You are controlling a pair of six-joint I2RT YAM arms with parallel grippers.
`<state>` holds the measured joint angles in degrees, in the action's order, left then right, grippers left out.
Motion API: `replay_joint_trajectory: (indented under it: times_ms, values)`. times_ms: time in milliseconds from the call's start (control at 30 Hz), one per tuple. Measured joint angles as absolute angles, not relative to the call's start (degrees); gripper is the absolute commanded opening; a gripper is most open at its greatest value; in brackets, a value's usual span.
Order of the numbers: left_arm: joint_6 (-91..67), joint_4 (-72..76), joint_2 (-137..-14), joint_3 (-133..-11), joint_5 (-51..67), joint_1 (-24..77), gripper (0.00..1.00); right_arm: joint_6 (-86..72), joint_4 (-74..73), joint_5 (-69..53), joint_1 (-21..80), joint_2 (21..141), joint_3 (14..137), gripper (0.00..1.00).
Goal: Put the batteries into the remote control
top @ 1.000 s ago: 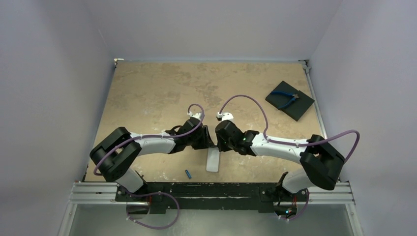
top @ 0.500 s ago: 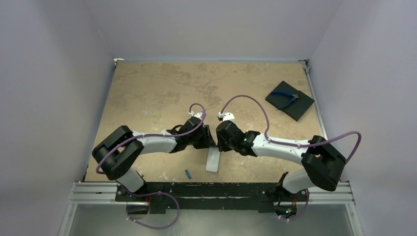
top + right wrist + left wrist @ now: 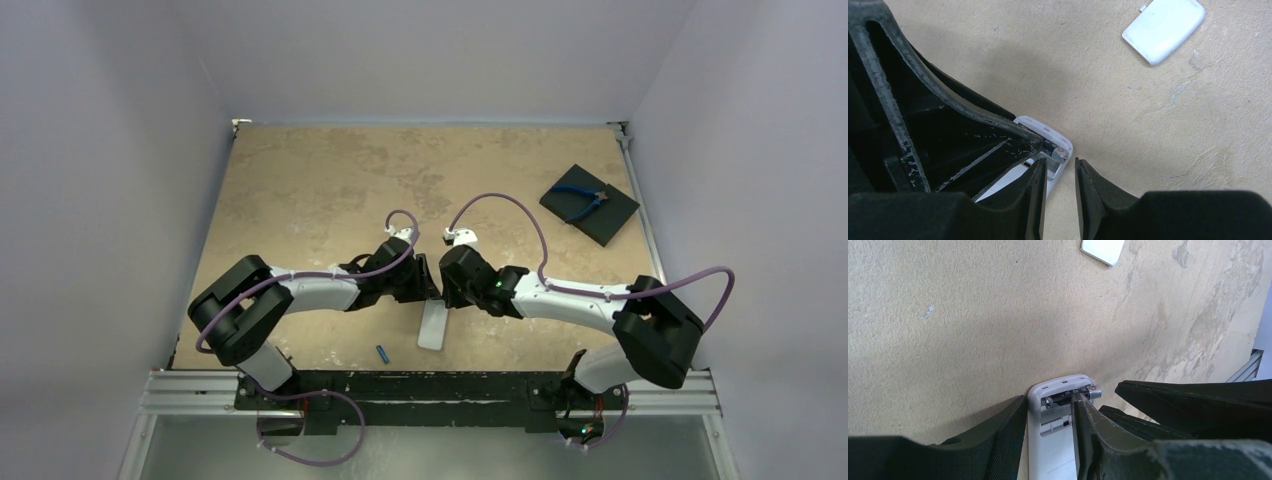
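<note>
- The left gripper (image 3: 1049, 405) was closed to the width of the remote control (image 3: 1053, 450), with one finger against each long side near the remote control's open battery end.
- The right gripper (image 3: 1059, 167) was open only a narrow slit, with bare bench (image 3: 1148, 125) showing through the gap. Its fingertips were just beside the metal end of the dark battery (image 3: 1057, 152); I could not tell whether they touched it.
- The dark battery lay across the open bay at the remote control's end.
- The remote control lay flat, back up, near the middle of the bench's near edge.
- The blue battery (image 3: 382, 352) lay loose by the near edge, left of the remote control and apart from it.
- The white battery cover (image 3: 1164, 27) lay further toward the far edge.
- The black pad (image 3: 590, 205) with the pliers (image 3: 582, 200) sat by the right edge, toward the far right corner.
</note>
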<state>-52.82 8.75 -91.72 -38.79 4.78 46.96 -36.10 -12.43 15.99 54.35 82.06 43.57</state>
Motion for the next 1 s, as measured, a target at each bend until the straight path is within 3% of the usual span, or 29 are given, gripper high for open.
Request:
replay_joint_trajectory:
  times_ms: [533,800,1000]
  values:
    - [-51.31,7.77,-91.66,-39.35,5.34,47.03,0.41,-35.99,-12.91,15.99,54.35,82.06,43.57,0.34]
    - [-48.71,1.48,-87.07,-39.9,2.52,47.03,0.42,-33.08,-13.3,15.88,54.35,81.95,43.62,0.45]
    - [-47.35,-3.22,-81.76,-40.03,0.6,47.03,0.42,-27.46,-15.4,15.29,54.35,81.95,45.89,0.47]
